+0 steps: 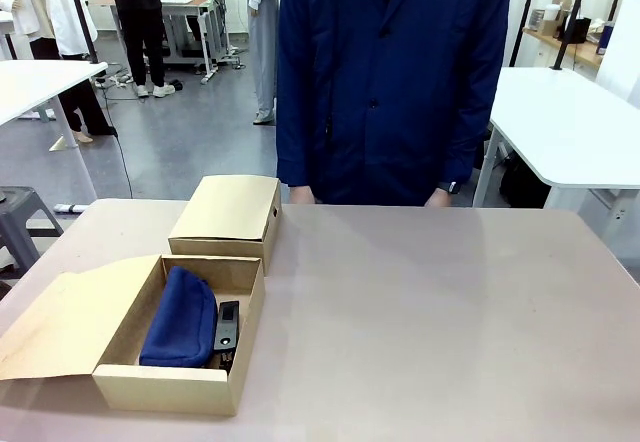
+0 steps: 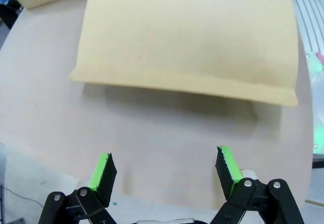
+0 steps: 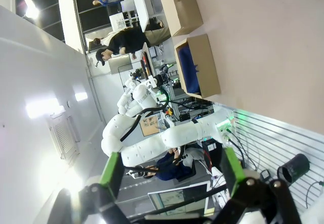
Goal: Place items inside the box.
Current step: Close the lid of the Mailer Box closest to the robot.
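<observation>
The pouch [image 1: 180,319] is lying in the open box [image 1: 170,387], a black stapler [image 1: 227,326] lying just beside it against the box's right wall. A closed box [image 1: 225,209] is sitting behind. My left gripper [image 2: 165,169] is hovering released over the table [image 2: 152,143], facing the box flap [image 2: 187,36]. My right gripper [image 3: 172,171] is gaping empty, looking sideways at my other arm [image 3: 167,138].

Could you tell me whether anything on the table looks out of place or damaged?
Nothing stands out. The open box holds the blue pouch and a black stapler lying neatly inside, its lid flap folded out flat. The closed box behind it sits square and undamaged.
</observation>
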